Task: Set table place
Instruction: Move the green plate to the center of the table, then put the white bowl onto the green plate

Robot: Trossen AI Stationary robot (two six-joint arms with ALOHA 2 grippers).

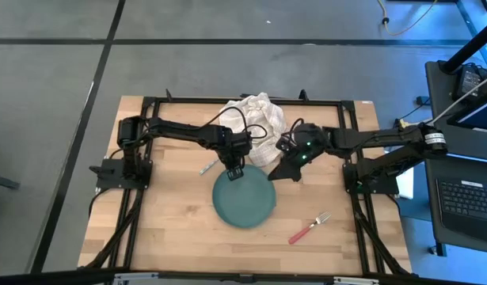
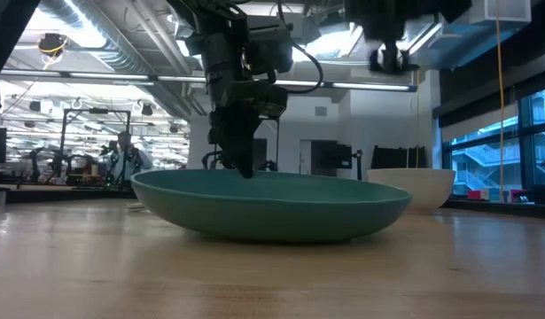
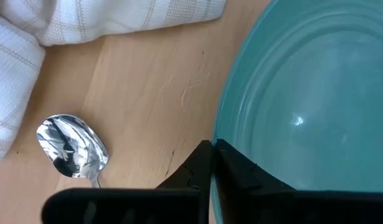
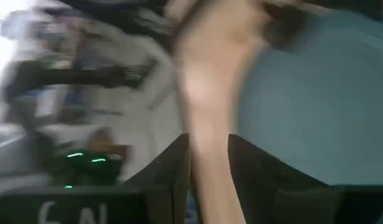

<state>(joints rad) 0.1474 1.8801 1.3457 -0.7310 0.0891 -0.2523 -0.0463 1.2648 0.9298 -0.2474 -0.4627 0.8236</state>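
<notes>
Plate [image 1: 245, 199]: teal, nothing in it, flat on the surface [image 1: 172, 222]; its far rim is just below the left claw [image 1: 234, 172].
Bowl [image 2: 412, 188]: white, behind the plate in the low view, contents cannot be told.
Left claw: pointing down, fingers [image 3: 241, 177] shut just above the plate's rim.
Right claw [image 1: 289, 170]: just right of the left claw, raised, fingers slightly spread, holding nothing.
Spoon [image 3: 73, 147]: beside the left claw, near the cloth [image 1: 255, 119].
Fork [image 1: 308, 228]: well apart, near the front right of the surface.
</notes>
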